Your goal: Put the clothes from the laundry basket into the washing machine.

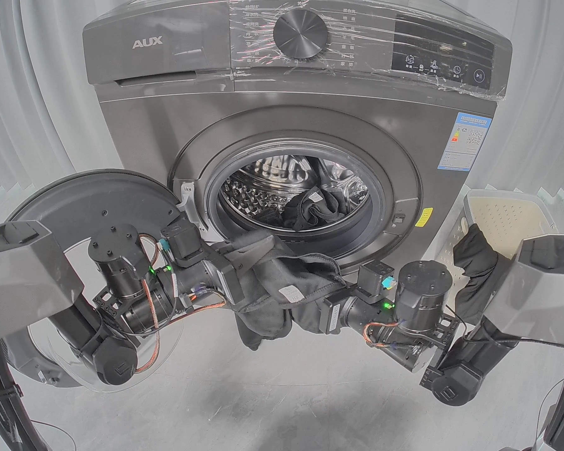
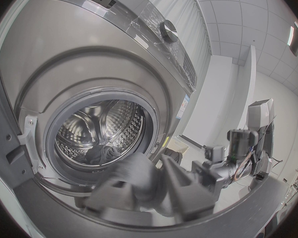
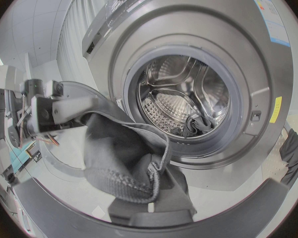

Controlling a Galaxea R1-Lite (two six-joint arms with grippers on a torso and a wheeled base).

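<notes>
A dark grey garment [image 1: 282,283] hangs between my two grippers, just in front of and below the washing machine's open drum [image 1: 294,189]. My left gripper [image 1: 257,252] is opening on its upper left part, and cloth is bunched between the fingers [image 2: 185,189]. My right gripper [image 1: 319,299] is shut on the garment's right side, where folds [image 3: 129,156] hide most of its fingers. A black garment [image 1: 313,208] lies inside the drum. Another black garment [image 1: 479,264] is draped over the near rim of the white laundry basket [image 1: 514,217].
The round machine door [image 1: 88,202] stands swung open to the left, behind my left arm. The basket sits on the floor against the machine's right side. Bare grey floor [image 1: 282,389] lies below the hanging garment. Pale curtains hang behind the machine.
</notes>
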